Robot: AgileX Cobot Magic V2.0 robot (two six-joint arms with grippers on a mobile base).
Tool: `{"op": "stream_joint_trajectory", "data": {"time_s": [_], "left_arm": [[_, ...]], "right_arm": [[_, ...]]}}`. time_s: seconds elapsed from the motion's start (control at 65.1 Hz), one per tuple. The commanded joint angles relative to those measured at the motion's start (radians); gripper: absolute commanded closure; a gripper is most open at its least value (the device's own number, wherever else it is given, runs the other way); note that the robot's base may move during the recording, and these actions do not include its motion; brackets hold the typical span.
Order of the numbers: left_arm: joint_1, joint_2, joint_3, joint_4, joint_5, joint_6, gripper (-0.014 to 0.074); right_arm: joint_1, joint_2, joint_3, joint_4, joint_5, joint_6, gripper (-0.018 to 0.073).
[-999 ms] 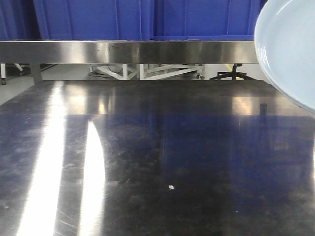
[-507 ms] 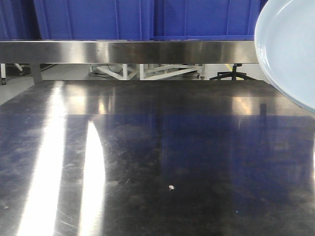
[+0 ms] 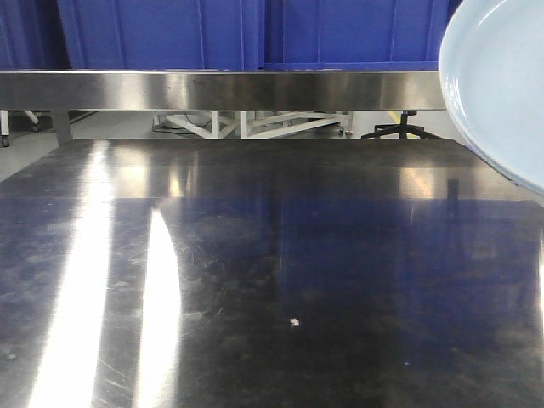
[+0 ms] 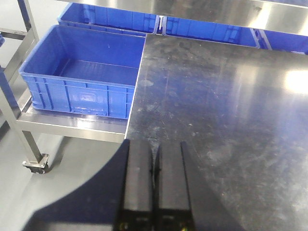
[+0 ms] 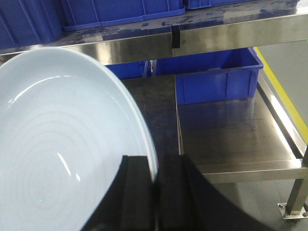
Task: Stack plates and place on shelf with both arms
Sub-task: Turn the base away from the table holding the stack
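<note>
Dark, scratched steel desk (image 3: 272, 280) fills the front view, streaked with bright glare on its left side. There's nothing on it but a small pale speck (image 3: 295, 322) near the middle. Along the far edge runs the shelf (image 3: 221, 89), a brushed steel rail with big blue crates (image 3: 161, 34) sitting on it; their insides are hidden from here.

Over to the left wrist view: an open blue crate (image 4: 82, 77) sits on a wheeled steel cart (image 4: 72, 127) just left of the desk, and it's empty. Grey floor (image 4: 72, 168) below. The left hand (image 4: 154, 192) hangs over the desk's near left edge, fingers pressed together, nothing between them.

Now the right side: the right hand (image 5: 155, 192) is clamped on the rim of the plate (image 5: 57, 159). It's pale bluish-white with faint rings, spreading out left of the fingers and held tilted in the air. From the front, the plate sits high at the far right, its upper part overlapping the shelf rail and crates, raised above the desk.
</note>
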Motion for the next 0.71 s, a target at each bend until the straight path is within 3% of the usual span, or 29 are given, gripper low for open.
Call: {"op": "stream_joint_trajectory", "data": {"time_s": [0.0,0.692], "left_arm": [[-0.007,0.002,-0.029,0.001,-0.08,-0.007,0.0513],[-0.007,0.002,-0.029,0.001,-0.08,-0.007,0.0513]], "right_arm": [[-0.005,0.002,-0.031,-0.004,-0.109,-0.004,0.0503],[-0.005,0.002,-0.031,-0.004,-0.109,-0.004,0.0503]]}}
